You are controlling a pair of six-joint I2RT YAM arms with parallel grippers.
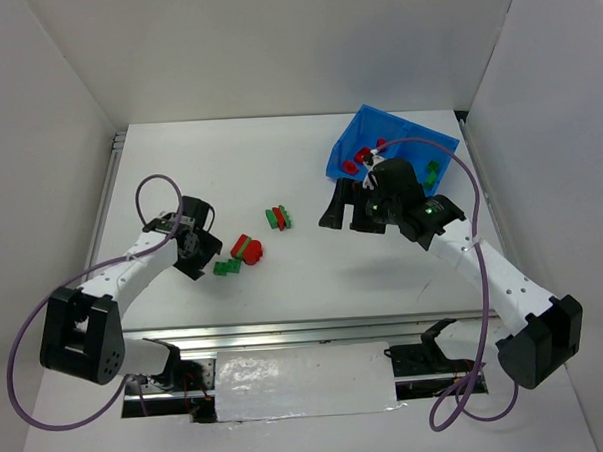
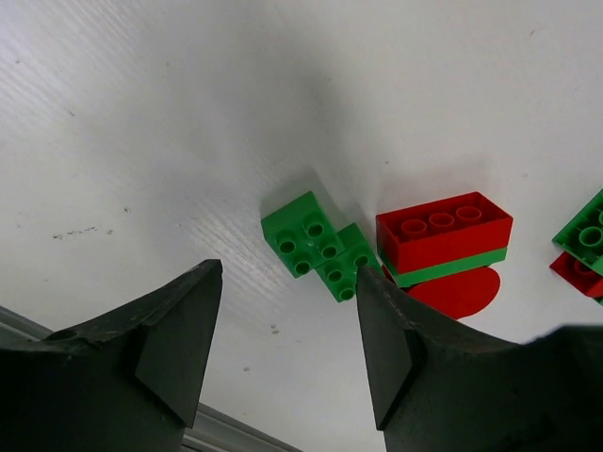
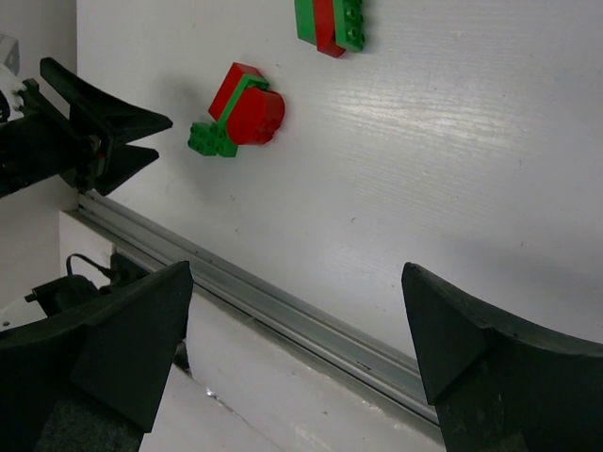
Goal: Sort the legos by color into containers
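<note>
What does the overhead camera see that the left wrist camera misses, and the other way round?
Only the overhead view shows the blue bin and the right gripper. Only the left wrist view shows the studs on the green bricks up close, seen from just behind the open left gripper. Both show those green bricks beside the red-and-green stack on the white table.

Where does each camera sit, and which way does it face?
Top external: above and behind, looking down; left arm, right arm, blue bin show.
Left wrist: on the left arm, looking through the left gripper at the green bricks.
Right wrist: on the right arm, looking through the right gripper across the table.
All share the red-green stack.
</note>
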